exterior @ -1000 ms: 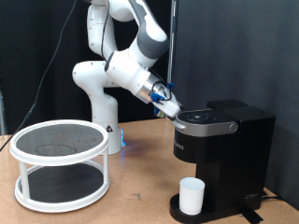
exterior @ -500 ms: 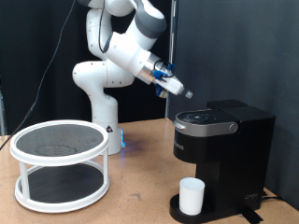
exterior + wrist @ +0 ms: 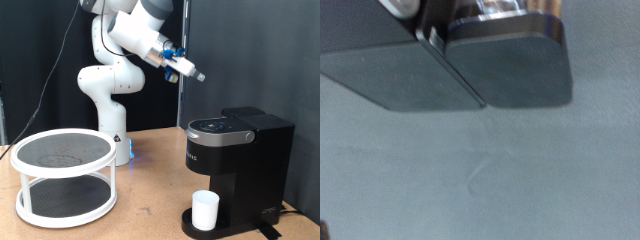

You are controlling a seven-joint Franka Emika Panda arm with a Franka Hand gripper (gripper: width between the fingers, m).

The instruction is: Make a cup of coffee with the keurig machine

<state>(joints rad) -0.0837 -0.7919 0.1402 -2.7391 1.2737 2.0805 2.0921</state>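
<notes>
Now claw has lifted well clear above keurig machine, lid down, fingers' state can't tell; cup sits on drip base nr desk's front-right corner.

Cup on keurig machine base

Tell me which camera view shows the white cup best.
The exterior view: the white cup stands whole and upright on the round drip base of the keurig machine. The wrist view shows only dark machine surfaces against grey backdrop, no cup.
</notes>
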